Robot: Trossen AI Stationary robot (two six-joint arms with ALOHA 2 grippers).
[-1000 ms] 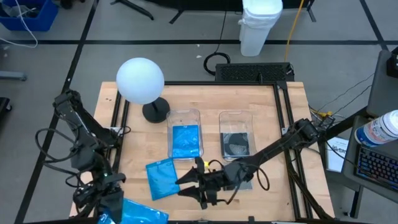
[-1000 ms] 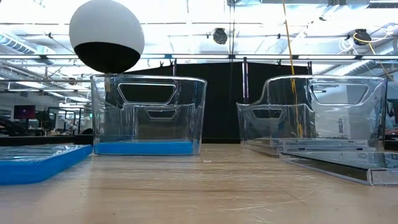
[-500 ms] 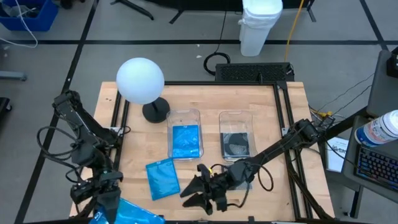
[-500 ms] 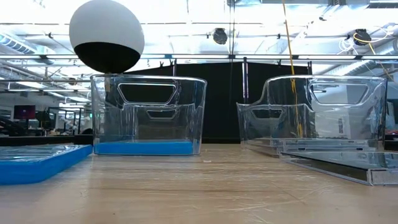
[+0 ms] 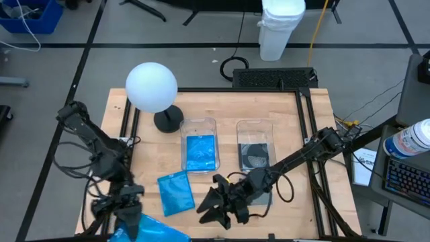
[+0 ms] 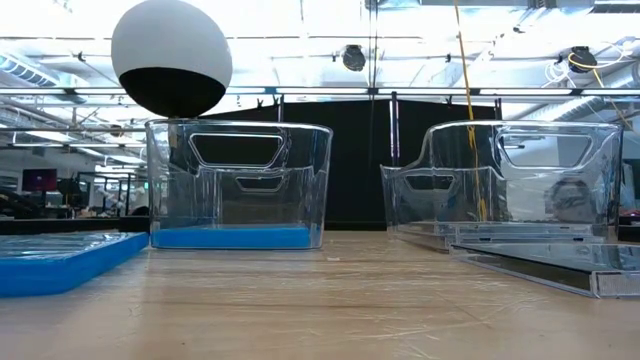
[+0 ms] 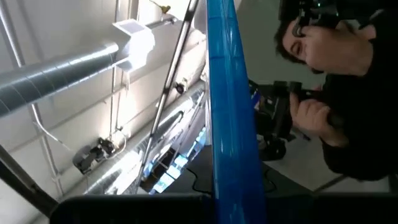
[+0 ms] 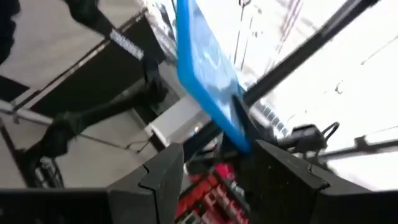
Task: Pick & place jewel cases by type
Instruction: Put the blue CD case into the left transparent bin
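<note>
At the table's near left corner the left gripper (image 5: 127, 218) is clamped on a translucent bright blue jewel case (image 5: 158, 233), held off the table's edge; the left wrist view shows that case edge-on (image 7: 230, 112) with a person's hand (image 7: 314, 118) beyond it. Blue cases number three: the held one, a second blue case (image 5: 175, 193) lying flat on the wood just left of centre, and a third blue case (image 5: 200, 152) lying in the left clear bin (image 5: 197, 125). Dark ones number two: a dark case (image 5: 254, 156) in the right clear bin (image 5: 254, 126) and a grey case (image 5: 263, 196) flat on the table under the right arm (largely hidden). The right gripper (image 5: 216, 208) is raised high near the front edge, arm stretched in from the right, fingers (image 8: 280, 174) parted and holding nothing.
</note>
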